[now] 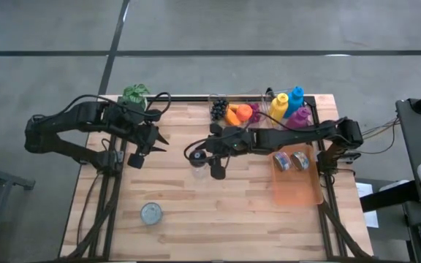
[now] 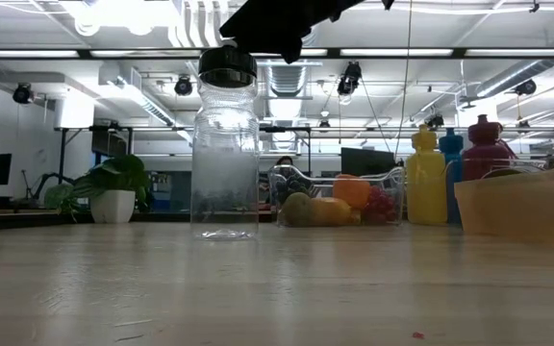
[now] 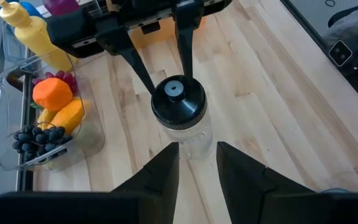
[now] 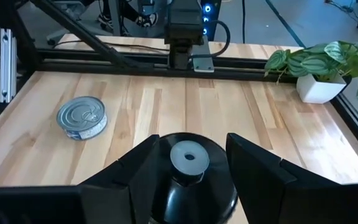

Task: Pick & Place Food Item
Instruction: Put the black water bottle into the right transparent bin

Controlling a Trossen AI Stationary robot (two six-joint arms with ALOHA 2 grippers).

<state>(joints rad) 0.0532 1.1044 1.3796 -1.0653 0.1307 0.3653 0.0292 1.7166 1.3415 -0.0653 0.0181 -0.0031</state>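
Wooden worktop (image 1: 218,212). At centre stands a clear jar (image 2: 225,159) with black lid; right hand (image 1: 201,155) is poised over the lid, part open. Left hand (image 1: 154,138), at nine o'clock, parted, empty. Orange tray (image 1: 296,186) holds two cans (image 1: 291,161). Clear plastic bin holds fruit.

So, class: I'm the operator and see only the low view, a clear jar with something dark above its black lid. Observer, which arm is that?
Observer: The right arm. Its right pincer sits over the jar lid.
Operator: And the left arm?
Observer: The left pincer is open and empty, pointing at the jar from the opposite side.
Operator: Any tins around?
Observer: A lone tin stands on the left arm's side. A pair of tins lies in the orange tray.
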